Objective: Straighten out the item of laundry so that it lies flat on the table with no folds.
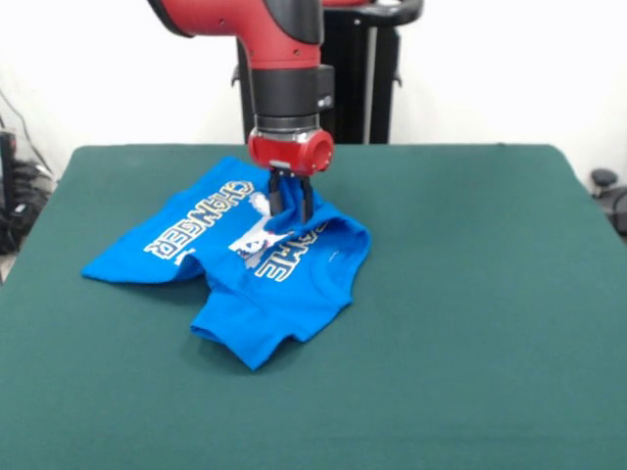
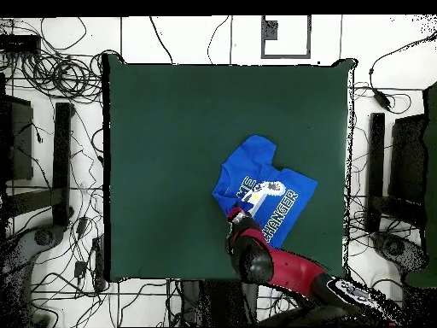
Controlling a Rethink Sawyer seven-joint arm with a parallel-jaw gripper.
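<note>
The table (image 1: 470, 323) has a dark green top that fills most of the front view, and most of it lies bare. In the overhead view the floor round it is strewn with cables (image 2: 60, 77).

The arm (image 1: 284, 59), red and black, comes down from above over the table's far half, left of centre in the front view. In the overhead view it reaches in from the bottom edge toward the shirt.

The shirt (image 1: 255, 294) is bright blue and lies crumpled on that same part of the table, left of centre in the front view and close to the far edge. It is not flat: cloth is bunched and raised in a ridge at the middle, one flap spreads to the left, another points toward the camera. White lettering runs across it, broken by the folds, with a white graphic between the words.

The gripper (image 1: 291, 208) stands slightly tilted over the shirt's raised middle. Its dark fingers (image 1: 277, 196) are open, and blue cloth lies between the tips, right beside the white graphic.
</note>
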